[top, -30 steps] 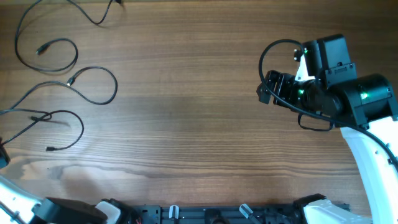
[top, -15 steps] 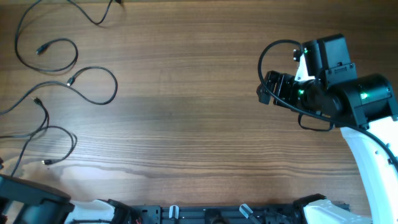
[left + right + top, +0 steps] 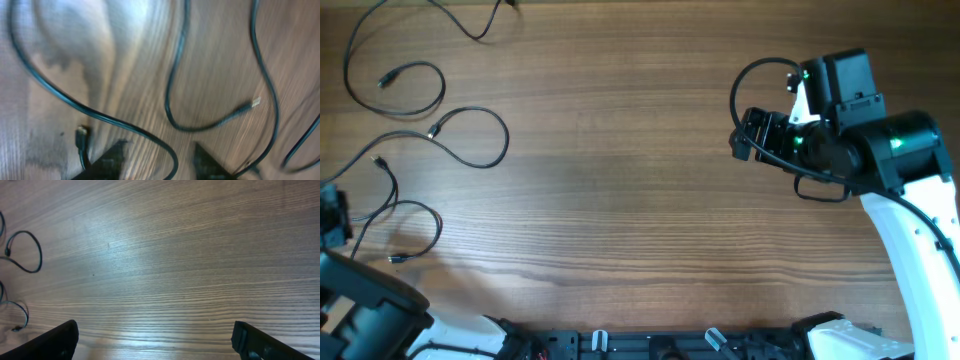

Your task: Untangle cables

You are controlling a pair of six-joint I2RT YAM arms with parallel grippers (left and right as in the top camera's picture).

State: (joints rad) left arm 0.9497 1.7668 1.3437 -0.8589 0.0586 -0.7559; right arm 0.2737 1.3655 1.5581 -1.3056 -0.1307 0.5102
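Cables (image 3: 507, 140) lay in loose loops along the left edge and far-left corner of the surface (image 3: 620, 150). Left claw (image 3: 160, 165) stood open over them, nothing clamped. Right claw (image 3: 155, 340) stood wide open and empty, near the right edge.

Cables (image 3: 506, 138) on left of table (image 3: 620, 150)

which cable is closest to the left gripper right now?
The lowest cable, looping at the front-left of the table right beside the left gripper. The other cables lie farther up, toward the far edge.
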